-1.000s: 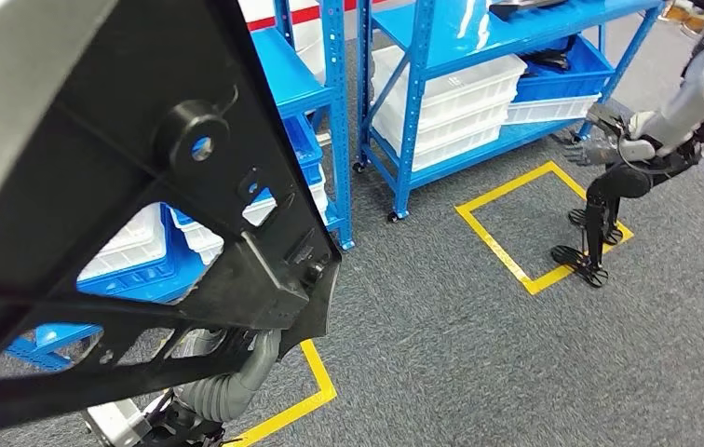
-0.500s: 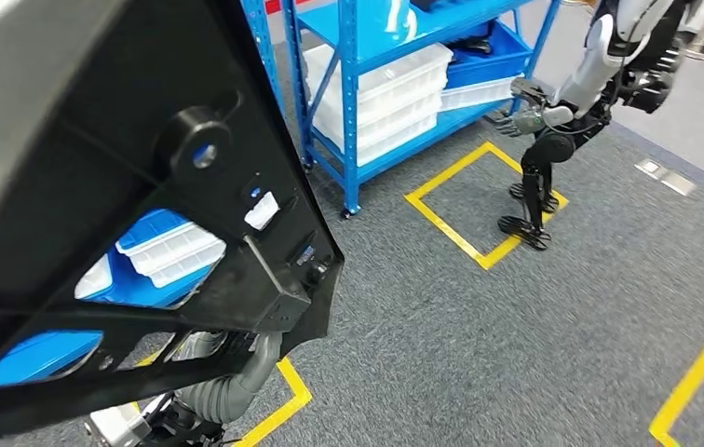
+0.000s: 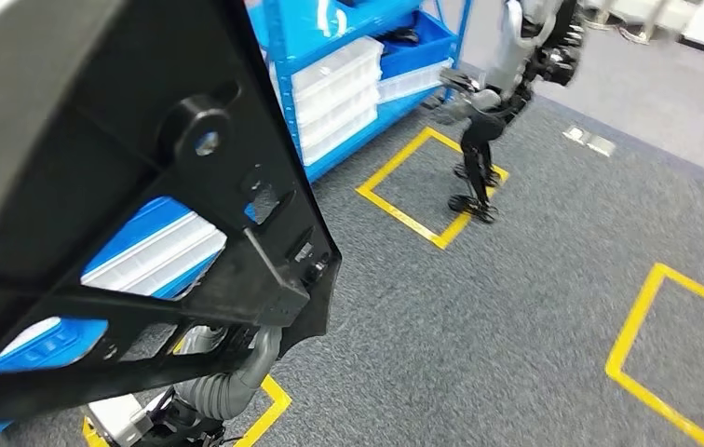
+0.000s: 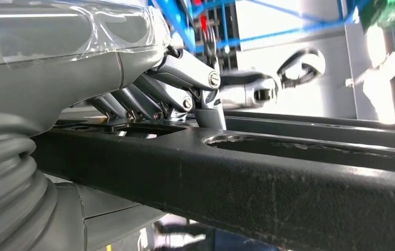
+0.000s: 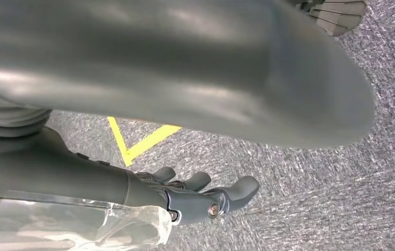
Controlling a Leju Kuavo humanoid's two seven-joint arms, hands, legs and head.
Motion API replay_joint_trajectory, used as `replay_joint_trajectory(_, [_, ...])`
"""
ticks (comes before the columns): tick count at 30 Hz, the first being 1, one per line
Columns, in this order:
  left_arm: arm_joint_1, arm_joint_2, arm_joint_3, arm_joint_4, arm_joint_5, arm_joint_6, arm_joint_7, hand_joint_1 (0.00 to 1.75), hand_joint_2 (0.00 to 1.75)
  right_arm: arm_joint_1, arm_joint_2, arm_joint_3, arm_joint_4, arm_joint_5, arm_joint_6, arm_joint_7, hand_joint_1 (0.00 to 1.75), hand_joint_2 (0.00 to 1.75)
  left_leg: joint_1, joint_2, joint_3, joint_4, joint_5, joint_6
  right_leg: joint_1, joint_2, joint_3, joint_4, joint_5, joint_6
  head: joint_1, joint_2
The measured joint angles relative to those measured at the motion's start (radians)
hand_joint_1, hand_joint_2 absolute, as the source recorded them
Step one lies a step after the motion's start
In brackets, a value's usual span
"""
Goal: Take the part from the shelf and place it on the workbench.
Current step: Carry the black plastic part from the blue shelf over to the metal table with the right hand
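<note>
Your head view shows the black plastic part, a large ribbed panel with holes and cut-outs, carried close to the camera on the left side of the frame, above the grey carpet floor. In your left wrist view, the left hand grips a bar of the part, fingers curled over its edge. In your right wrist view, the right hand hangs free above the carpet, fingers apart. Blue shelving with white bins stands behind, beside another humanoid robot and yellow floor markings.
</note>
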Motion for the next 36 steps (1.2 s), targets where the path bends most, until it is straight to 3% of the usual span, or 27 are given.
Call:
replay_joint_trajectory(2, [-0.001,0.0,0.0,0.0,0.0,-0.001,0.0,1.75,1.75,0.004,0.001,0.0,0.0,0.0,0.0,0.0,0.0,0.0,0.002,0.005,0.0,0.005,-0.006,-0.009,-0.003,0.017,-0.004,-0.001,0.004,-0.013,-0.001,0.0])
replay_joint_trajectory(3, [-0.001,0.0,0.0,0.0,0.0,-0.001,0.0,1.75,1.75,0.004,0.002,0.0,0.0,0.0,0.0,0.0,0.0,0.0,0.004,-0.009,-0.008,0.023,-0.02,-0.014,-0.005,0.025,-0.005,-0.002,0.007,-0.018,-0.002,0.0])
replay_joint_trajectory(4, [-0.001,0.0,0.0,0.0,0.0,-0.001,0.0,1.75,1.75,0.004,0.003,0.0,0.0,-0.001,0.0,0.0,0.0,0.0,0.008,-0.03,-0.025,0.062,-0.046,-0.02,-0.007,0.033,-0.006,-0.004,0.01,-0.024,-0.003,0.0])
replay_joint_trajectory(6, [0.0,0.0,0.0,0.0,0.0,-0.001,0.0,1.75,1.75,0.0,0.003,0.0,0.0,-0.001,0.0,0.0,0.0,0.0,0.013,-0.072,-0.088,0.2,-0.117,-0.029,-0.009,0.053,-0.01,-0.004,0.014,-0.03,-0.005,0.0])
replay_joint_trajectory(8, [0.003,0.001,0.0,0.0,0.0,-0.002,0.0,1.75,1.75,0.0,0.003,0.0,0.001,-0.001,0.0,0.0,0.0,0.0,0.017,-0.084,-0.139,0.31,-0.151,-0.034,-0.008,0.076,-0.013,-0.003,0.016,-0.032,-0.005,0.0])
replay_joint_trajectory(9, [0.003,0.001,0.0,0.0,0.0,-0.002,0.0,1.75,1.75,0.001,0.003,0.0,0.001,-0.001,0.0,0.0,0.0,0.0,0.018,-0.086,-0.139,0.31,-0.139,-0.034,-0.009,0.089,-0.014,-0.003,0.017,-0.032,-0.006,0.0])
replay_joint_trajectory(10, [0.003,0.001,0.0,0.0,0.0,-0.002,0.0,1.75,1.75,0.003,0.004,0.0,0.001,-0.001,0.0,0.0,0.0,0.0,0.02,-0.091,-0.118,0.265,-0.108,-0.034,-0.009,0.102,-0.013,-0.003,0.018,-0.031,-0.006,0.0])
replay_joint_trajectory(12, [0.003,0.001,0.0,0.0,0.0,-0.002,0.0,1.75,1.75,0.002,0.005,0.0,0.001,-0.001,0.0,0.0,0.0,0.0,0.025,-0.126,-0.047,0.114,-0.036,-0.03,-0.008,0.129,-0.013,-0.001,0.02,-0.027,-0.006,0.0])
replay_joint_trajectory(13, [0.002,0.001,0.0,0.0,0.0,-0.002,0.0,1.75,1.75,0.001,0.006,0.0,0.001,-0.001,0.0,0.0,0.0,0.0,0.027,-0.147,-0.022,0.055,-0.014,-0.028,-0.007,0.141,-0.016,0.0,0.022,-0.022,-0.006,0.0])
replay_joint_trajectory(15, [0.002,0.001,0.0,0.0,0.0,-0.002,0.001,1.75,1.75,0.0,0.006,0.0,0.001,-0.001,0.0,0.0,0.0,0.0,0.026,-0.165,-0.008,0.014,-0.006,-0.022,-0.008,0.161,-0.026,0.001,0.028,-0.011,-0.006,0.0])
replay_joint_trajectory(16, [0.002,0.001,0.0,0.0,0.0,-0.002,0.001,1.75,1.75,0.002,0.006,0.0,0.001,-0.001,0.0,0.0,0.0,0.0,0.025,-0.156,-0.009,0.013,-0.003,-0.017,-0.01,0.17,-0.03,0.0,0.031,-0.005,-0.006,0.0])
replay_joint_trajectory(17, [0.001,0.001,0.0,0.0,0.0,-0.002,0.001,1.75,1.75,0.005,0.005,0.0,0.002,-0.001,0.0,0.0,0.0,0.0,0.024,-0.146,-0.009,0.011,0.0,-0.01,-0.012,0.17,-0.034,0.002,0.03,0.001,-0.005,0.0])
replay_joint_trajectory(19, [-0.002,0.001,0.0,0.0,0.0,-0.002,0.001,1.75,1.75,0.008,0.004,0.0,0.002,-0.001,0.0,0.001,0.0,0.0,0.025,-0.122,-0.006,0.005,0.007,0.005,-0.011,0.13,-0.057,0.048,0.0,0.009,-0.003,0.0])
replay_joint_trajectory(21, [-0.001,0.001,0.0,0.0,0.0,-0.002,0.0,1.75,1.75,0.005,0.005,0.0,0.002,-0.002,0.0,0.001,0.0,0.0,0.022,-0.095,-0.006,0.003,0.009,0.012,-0.01,0.075,-0.114,0.172,-0.066,0.015,0.001,0.0])
replay_joint_trajectory(23, [0.001,0.001,0.0,0.0,0.0,-0.002,0.0,1.75,1.75,0.003,0.006,0.0,0.002,-0.002,0.001,0.001,0.0,0.0,0.018,-0.067,-0.007,0.004,0.008,0.014,-0.012,0.058,-0.169,0.296,-0.113,0.019,0.001,0.0])
replay_joint_trajectory(24, [0.001,0.002,0.0,0.0,0.0,-0.002,0.001,1.75,1.75,0.004,0.006,0.0,0.002,-0.002,0.001,0.001,0.0,0.0,0.017,-0.054,-0.008,0.004,0.007,0.014,-0.012,0.055,-0.174,0.311,-0.111,0.02,0.001,0.0])
replay_joint_trajectory(25, [0.001,0.002,0.0,0.0,0.0,-0.002,0.001,1.75,1.75,0.004,0.007,0.0,0.002,-0.002,0.001,0.001,0.0,0.0,0.017,-0.041,-0.007,0.004,0.007,0.014,-0.012,0.051,-0.157,0.285,-0.092,0.02,0.001,0.0])
replay_joint_trajectory(26, [0.001,0.002,0.0,0.0,0.0,-0.002,0.001,1.75,1.75,0.005,0.007,0.0,0.002,-0.001,0.002,0.001,0.0,0.0,0.016,-0.031,-0.006,0.004,0.006,0.013,-0.012,0.039,-0.12,0.22,-0.061,0.019,0.001,0.0])
replay_joint_trajectory(28, [0.0,0.001,0.0,0.0,0.0,-0.002,0.001,1.75,1.75,0.002,0.007,0.0,0.002,-0.001,0.005,0.001,0.0,0.0,0.011,-0.012,-0.003,0.005,0.002,0.007,-0.007,-0.006,-0.038,0.071,-0.011,0.012,0.001,0.0])
replay_joint_trajectory(30, [0.0,0.001,0.0,0.0,-0.001,-0.003,0.002,1.75,1.75,-0.001,0.007,0.0,0.002,0.0,0.007,0.001,0.0,0.0,0.004,0.006,-0.003,0.006,-0.001,-0.002,-0.001,-0.025,-0.008,0.007,0.003,0.002,0.0,0.0])
replay_joint_trajectory(33, [-0.001,0.001,0.0,0.0,-0.001,-0.005,0.003,1.75,1.75,0.002,0.007,0.0,0.002,0.0,0.008,0.004,0.0,0.0,0.006,0.022,-0.001,0.012,-0.011,-0.017,0.0,0.008,-0.014,0.002,0.009,-0.016,-0.002,0.0])
replay_joint_trajectory(34, [-0.001,0.001,0.0,0.0,-0.001,-0.005,0.004,1.75,1.75,0.002,0.007,0.0,0.002,0.0,0.008,0.005,0.0,0.0,0.009,0.008,-0.01,0.034,-0.029,-0.023,-0.002,0.019,-0.015,0.001,0.012,-0.022,-0.002,0.0])
replay_joint_trajectory(36, [-0.001,0.001,0.0,0.0,-0.001,-0.006,0.004,1.75,1.75,0.0,0.007,0.0,0.002,0.0,0.01,0.005,0.0,0.0,0.015,-0.044,-0.062,0.151,-0.095,-0.031,-0.006,0.04,-0.018,0.0,0.018,-0.031,-0.004,0.0])
